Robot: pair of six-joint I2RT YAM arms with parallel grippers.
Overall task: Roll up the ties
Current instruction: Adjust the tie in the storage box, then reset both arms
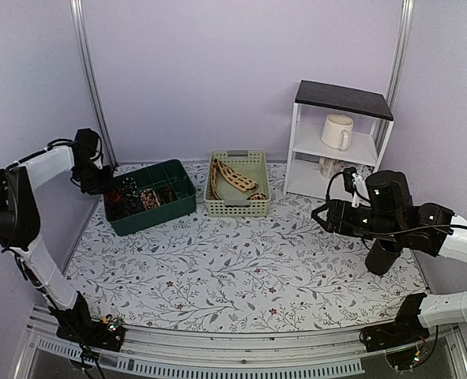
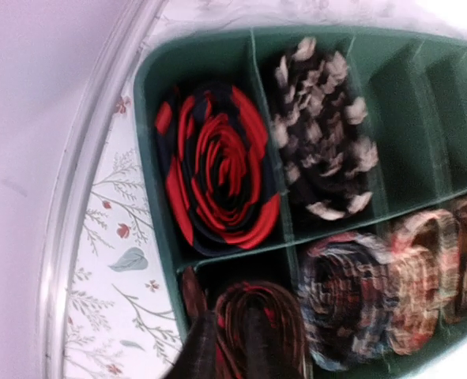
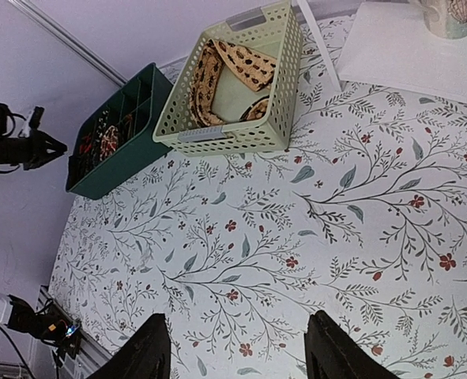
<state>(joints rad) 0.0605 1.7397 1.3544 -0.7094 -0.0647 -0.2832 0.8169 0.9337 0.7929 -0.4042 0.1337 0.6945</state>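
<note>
A green divided box (image 1: pixel 150 217) holds several rolled ties. The left wrist view shows a red-and-black coil (image 2: pixel 221 178), a black-and-white coil (image 2: pixel 324 150) and plaid coils (image 2: pixel 344 296). My left gripper (image 2: pixel 227 347) is at the box's left end (image 1: pixel 107 183). It is opening above a dark brown-red rolled tie (image 2: pixel 284 316) in the near-left compartment. A beige tie with dark markings (image 1: pixel 233 178) lies loose in a pale green basket (image 1: pixel 237 207); it also shows in the right wrist view (image 3: pixel 209 75). My right gripper (image 3: pixel 237 351) is open and empty above the floral tablecloth (image 1: pixel 324 215).
A white shelf with a dark top (image 1: pixel 342 99) stands at the back right with a cream mug (image 1: pixel 337 130) on it. A black cylindrical object (image 1: pixel 382 257) stands under the right arm. Metal frame posts (image 1: pixel 91 79) rise at the back corners.
</note>
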